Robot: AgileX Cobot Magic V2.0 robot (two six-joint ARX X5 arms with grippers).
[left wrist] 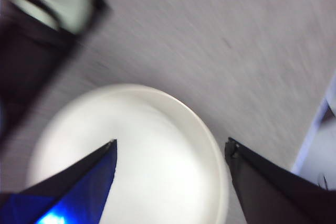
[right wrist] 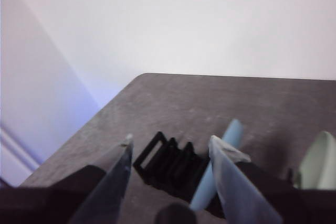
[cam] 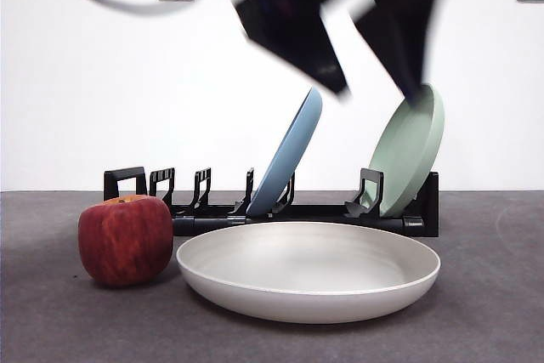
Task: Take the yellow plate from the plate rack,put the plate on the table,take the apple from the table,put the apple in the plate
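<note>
A: Front view first?

B: The large round cream yellow plate lies flat on the dark grey matte table, just in front of the long low black plastic plate rack. The dark red apple sits on the table at the plate's nine o'clock, close beside its rim; I cannot tell whether they touch. In the rack, a light blue plate leans near the middle and a pale green plate leans at the three o'clock end. Blurred dark arm parts hang from the top edge above both racked plates.

A: Left wrist view?

B: The left gripper hovers over the yellow plate, its jaws spread wide with nothing between them. Grey table surrounds the plate. The picture is blurred.

A: Right wrist view?

B: The right gripper is up above the table, jaws apart and empty. Between them show the rack's empty black holders and the light blue plate; the green plate stands at the edge.
</note>
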